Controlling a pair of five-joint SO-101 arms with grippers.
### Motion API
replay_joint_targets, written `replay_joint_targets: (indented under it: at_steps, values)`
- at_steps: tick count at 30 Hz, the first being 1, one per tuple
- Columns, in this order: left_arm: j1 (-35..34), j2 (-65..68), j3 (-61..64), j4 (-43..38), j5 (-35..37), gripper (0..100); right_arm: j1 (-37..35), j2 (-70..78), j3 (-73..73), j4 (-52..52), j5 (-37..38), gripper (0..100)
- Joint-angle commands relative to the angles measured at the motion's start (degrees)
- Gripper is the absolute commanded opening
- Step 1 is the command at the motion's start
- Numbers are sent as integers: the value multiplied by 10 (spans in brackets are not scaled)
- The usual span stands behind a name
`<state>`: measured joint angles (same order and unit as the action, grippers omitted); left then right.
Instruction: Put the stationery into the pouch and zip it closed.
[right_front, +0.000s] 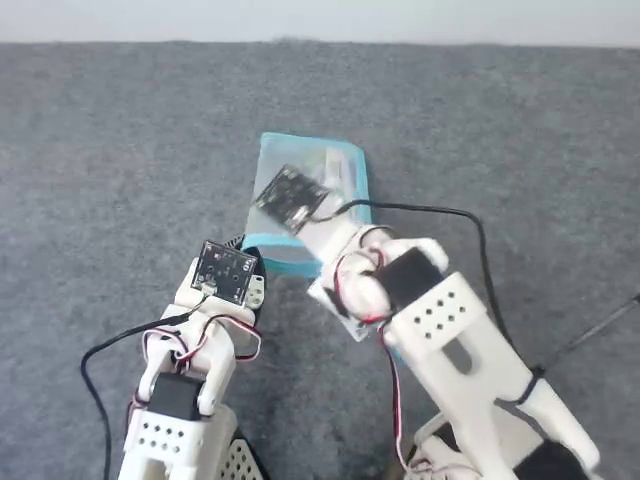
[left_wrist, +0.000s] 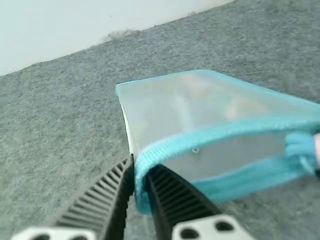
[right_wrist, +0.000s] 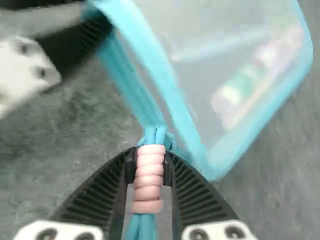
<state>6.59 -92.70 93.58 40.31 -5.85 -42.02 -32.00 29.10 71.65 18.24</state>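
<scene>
Scene is lit brightly and evenly, diffuse light from overhead. Faint soft shadows are cast on the grey carpet (right_front: 100, 150) just beneath the right arm (right_front: 450, 330). A pale sheen is seen across the pouch (left_wrist: 200, 110) film. The zipper pull (right_wrist: 149, 175) is lit flat.

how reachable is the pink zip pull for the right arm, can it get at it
Yes, by the look of it: the right gripper is shut on the pink zip pull, with nothing between them. The left gripper clamps the pouch's other corner, out of the way.
</scene>
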Motion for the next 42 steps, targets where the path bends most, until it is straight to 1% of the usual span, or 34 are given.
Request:
replay_joint_targets:
  at_steps: [1,6,12,16,18,22,24,26,30,35,38,42]
  values:
    - [30,-4,-13,-2,-6,10,-49,-37,-56,-9,12,6]
    - [36,-4,-14,2,-6,10,-95,-37,-62,-14,13,6]
    - [34,-4,-13,1,-5,10,-96,-38,-62,-15,13,7]
    - [34,-4,-13,1,-4,10,-95,-37,-60,6,13,17]
    - [33,-4,-13,1,-4,10,-85,-37,-60,28,13,68]
    - [27,-7,-15,0,-4,10,-58,-38,-60,80,14,203]
    - [18,-9,-15,-1,-4,10,-53,-38,-60,100,33,240]
    - [11,-5,-20,-4,-4,10,-55,-38,-60,114,45,255]
    - [10,-5,-21,-4,-4,10,-54,-55,-58,126,47,254]
    - [10,-6,-21,-3,-4,10,-47,-134,-10,131,49,254]
    - [10,-8,-21,-2,-4,10,-9,-180,56,107,68,256]
    - [10,-8,-21,-2,-4,10,45,-216,163,49,98,256]
